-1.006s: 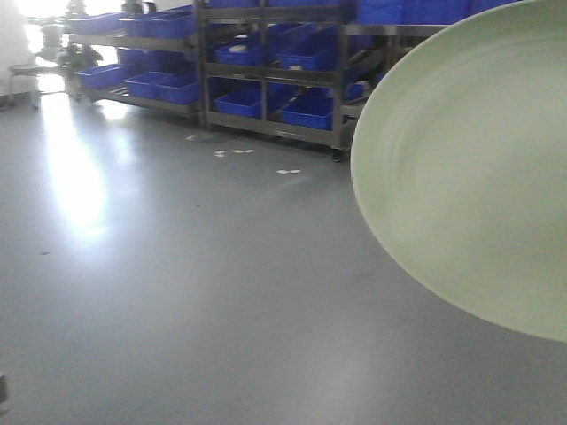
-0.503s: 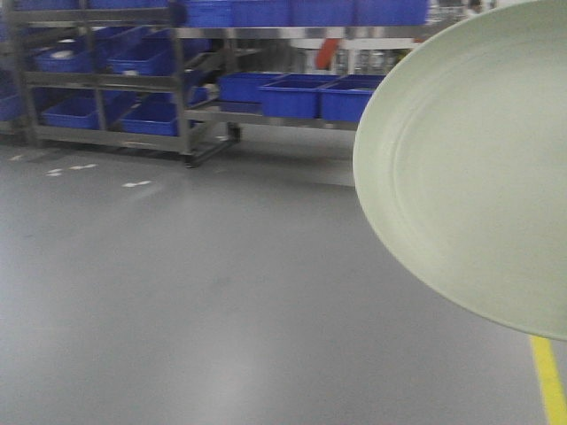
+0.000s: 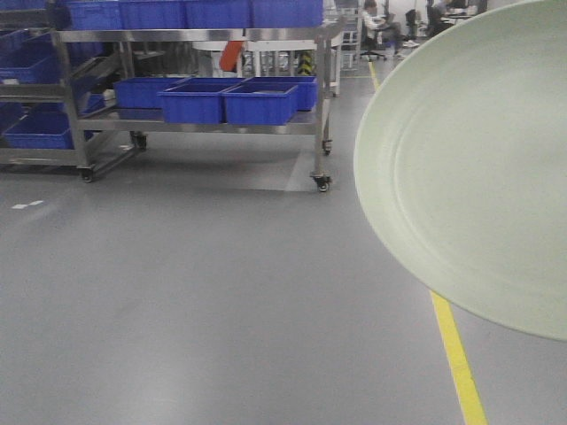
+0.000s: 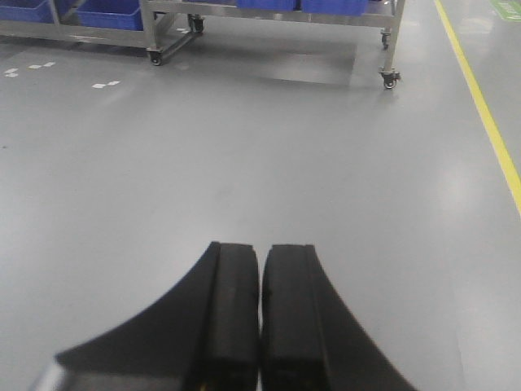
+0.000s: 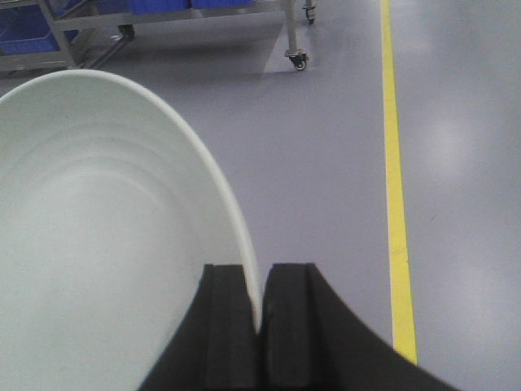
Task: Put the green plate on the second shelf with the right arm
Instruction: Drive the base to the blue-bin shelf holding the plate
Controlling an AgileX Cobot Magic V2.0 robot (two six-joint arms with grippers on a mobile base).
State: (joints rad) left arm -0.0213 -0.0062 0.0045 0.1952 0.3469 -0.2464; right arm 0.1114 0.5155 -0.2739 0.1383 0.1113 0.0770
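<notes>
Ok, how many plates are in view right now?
1. The green plate, its rim pinched in the right gripper, fills the front view's right side. The left gripper is shut, holding nothing. The blue bins could hide more.

Left claw (image 4: 260, 252) closed, empty; right claw (image 5: 260, 281) clamps green plate (image 5: 98, 244).

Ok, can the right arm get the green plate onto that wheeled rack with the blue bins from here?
Probably not yet. The right gripper holds the green plate by its rim, but the rack stands far off across the floor. Nothing blocks the way; the base likely needs to drive closer first.
</notes>
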